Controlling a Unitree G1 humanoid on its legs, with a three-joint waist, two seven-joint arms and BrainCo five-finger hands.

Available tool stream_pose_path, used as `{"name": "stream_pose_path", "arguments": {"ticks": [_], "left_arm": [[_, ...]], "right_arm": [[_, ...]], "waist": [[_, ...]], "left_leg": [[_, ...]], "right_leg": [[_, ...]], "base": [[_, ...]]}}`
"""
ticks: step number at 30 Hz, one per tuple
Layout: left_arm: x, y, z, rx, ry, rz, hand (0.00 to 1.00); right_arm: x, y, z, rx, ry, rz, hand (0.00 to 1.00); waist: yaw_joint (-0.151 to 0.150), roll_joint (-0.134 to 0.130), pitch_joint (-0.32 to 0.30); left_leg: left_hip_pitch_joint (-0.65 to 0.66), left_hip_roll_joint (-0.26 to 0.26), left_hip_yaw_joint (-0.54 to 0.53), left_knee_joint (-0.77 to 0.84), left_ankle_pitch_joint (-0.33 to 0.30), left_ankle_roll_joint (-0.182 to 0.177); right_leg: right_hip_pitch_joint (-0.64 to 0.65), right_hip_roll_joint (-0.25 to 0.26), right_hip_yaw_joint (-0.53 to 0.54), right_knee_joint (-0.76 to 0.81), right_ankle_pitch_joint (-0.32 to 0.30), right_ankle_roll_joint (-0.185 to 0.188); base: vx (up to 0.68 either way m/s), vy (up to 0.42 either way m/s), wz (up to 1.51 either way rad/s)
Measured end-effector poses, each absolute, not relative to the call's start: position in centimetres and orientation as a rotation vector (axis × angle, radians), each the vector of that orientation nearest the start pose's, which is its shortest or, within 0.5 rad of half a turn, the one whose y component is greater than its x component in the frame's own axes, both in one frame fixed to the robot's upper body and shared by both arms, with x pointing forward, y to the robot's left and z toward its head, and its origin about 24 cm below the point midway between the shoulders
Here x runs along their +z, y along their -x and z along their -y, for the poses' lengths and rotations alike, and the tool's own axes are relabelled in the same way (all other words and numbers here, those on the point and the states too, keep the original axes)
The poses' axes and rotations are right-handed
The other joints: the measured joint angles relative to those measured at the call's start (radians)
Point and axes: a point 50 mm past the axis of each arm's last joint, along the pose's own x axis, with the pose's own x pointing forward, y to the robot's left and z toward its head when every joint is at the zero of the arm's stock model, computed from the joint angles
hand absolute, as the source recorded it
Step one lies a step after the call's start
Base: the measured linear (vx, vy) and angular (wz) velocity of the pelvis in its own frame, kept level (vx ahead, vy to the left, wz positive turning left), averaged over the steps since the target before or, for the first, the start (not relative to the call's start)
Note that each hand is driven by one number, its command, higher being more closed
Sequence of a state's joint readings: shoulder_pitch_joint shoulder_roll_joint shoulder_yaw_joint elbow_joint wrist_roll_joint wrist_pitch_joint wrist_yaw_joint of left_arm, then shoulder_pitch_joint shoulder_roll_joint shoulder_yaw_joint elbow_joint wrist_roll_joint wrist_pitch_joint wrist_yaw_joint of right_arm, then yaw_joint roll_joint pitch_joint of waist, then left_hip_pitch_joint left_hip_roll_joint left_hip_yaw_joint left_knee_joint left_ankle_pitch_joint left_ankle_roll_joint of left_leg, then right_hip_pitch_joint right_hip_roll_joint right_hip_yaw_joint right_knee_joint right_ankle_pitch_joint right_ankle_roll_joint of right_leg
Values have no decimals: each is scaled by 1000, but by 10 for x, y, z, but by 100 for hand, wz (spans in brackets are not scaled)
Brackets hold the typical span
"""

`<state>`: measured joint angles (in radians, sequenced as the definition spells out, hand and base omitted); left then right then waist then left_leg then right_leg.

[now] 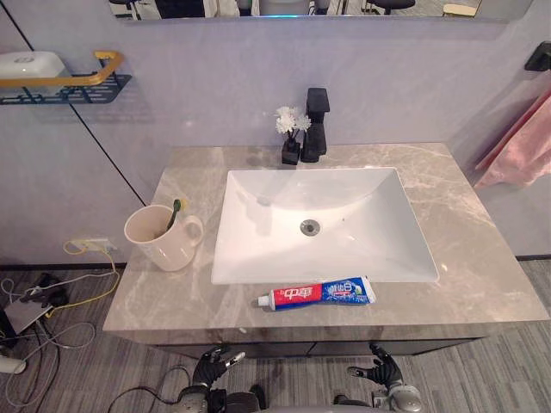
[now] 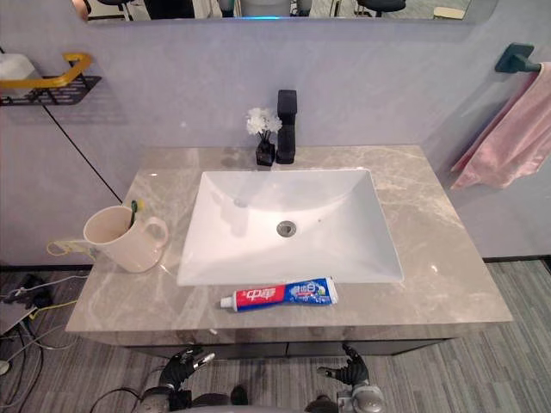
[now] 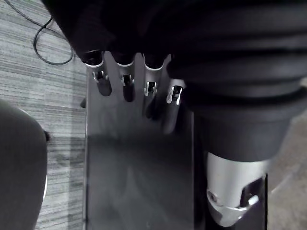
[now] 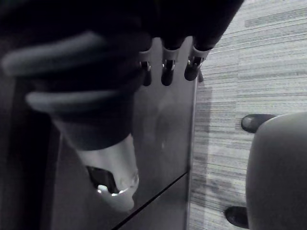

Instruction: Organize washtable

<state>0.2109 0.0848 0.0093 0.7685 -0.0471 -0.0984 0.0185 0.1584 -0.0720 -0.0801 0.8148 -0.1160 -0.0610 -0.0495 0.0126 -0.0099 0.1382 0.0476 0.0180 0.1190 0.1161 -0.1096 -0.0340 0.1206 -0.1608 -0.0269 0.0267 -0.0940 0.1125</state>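
My left hand (image 1: pixel 207 370) and right hand (image 1: pixel 383 371) hang low before the dark cabinet front (image 3: pixel 139 167), below the front edge of the grey marble washtable (image 1: pixel 482 258), both with fingers loosely spread and holding nothing. A red, white and blue toothpaste tube (image 1: pixel 318 294) lies flat along the narrow front strip, between the white rectangular basin (image 1: pixel 344 198) and the edge, cap toward my left. On the left side a cream ceramic mug (image 1: pixel 159 241) stands upright, well apart from the tube, with a green toothbrush (image 1: pixel 175 212) leaning inside it. The right side of the top is bare stone. At the back, a black faucet (image 1: pixel 315 125) rises just beside a small black vase of white flowers (image 1: pixel 291 138). A pink towel (image 1: pixel 525 146) hangs past the right edge, and a black wire shelf with a yellow rail (image 1: pixel 69 86) sits on the wall to the left.
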Motion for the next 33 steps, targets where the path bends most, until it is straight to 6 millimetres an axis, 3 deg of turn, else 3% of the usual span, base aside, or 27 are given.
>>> {"name": "stream_pose_path", "arguments": {"ticks": [9,15,16,22,33], "left_arm": [[-142,-106,-189,129,-32,-885,0],[-143,-105,-189,129,-32,-893,0],[-146,-103,-193,157,-27,-912,0],[-146,-103,-193,157,-27,-912,0],[-153,-103,-194,150,-46,-968,0]], "right_arm": [[-145,-110,201,-136,173,-945,0],[-147,-107,201,-136,177,-962,0],[-149,-105,200,-136,174,-976,0],[-150,-103,200,-138,171,-986,0],[-162,-68,216,-374,-84,-1103,0]], "waist": [[0,1,-15],[1,-11,-28],[1,-29,-38],[1,-29,-38],[-1,-27,-38]], "left_leg": [[38,17,-28,-62,47,-18],[60,15,-29,-105,72,-22],[68,13,-40,-114,78,-21],[68,13,-40,-114,78,-20],[68,-4,-80,-182,117,-12]], "right_leg": [[27,21,-24,-8,0,0],[24,19,-23,-3,2,1],[31,21,-25,-15,6,7],[31,21,-26,-15,6,7],[33,9,-76,-31,12,17]], "base": [[-23,-56,8],[-78,-13,0],[0,0,0],[0,0,0],[-3,-7,11]]}}
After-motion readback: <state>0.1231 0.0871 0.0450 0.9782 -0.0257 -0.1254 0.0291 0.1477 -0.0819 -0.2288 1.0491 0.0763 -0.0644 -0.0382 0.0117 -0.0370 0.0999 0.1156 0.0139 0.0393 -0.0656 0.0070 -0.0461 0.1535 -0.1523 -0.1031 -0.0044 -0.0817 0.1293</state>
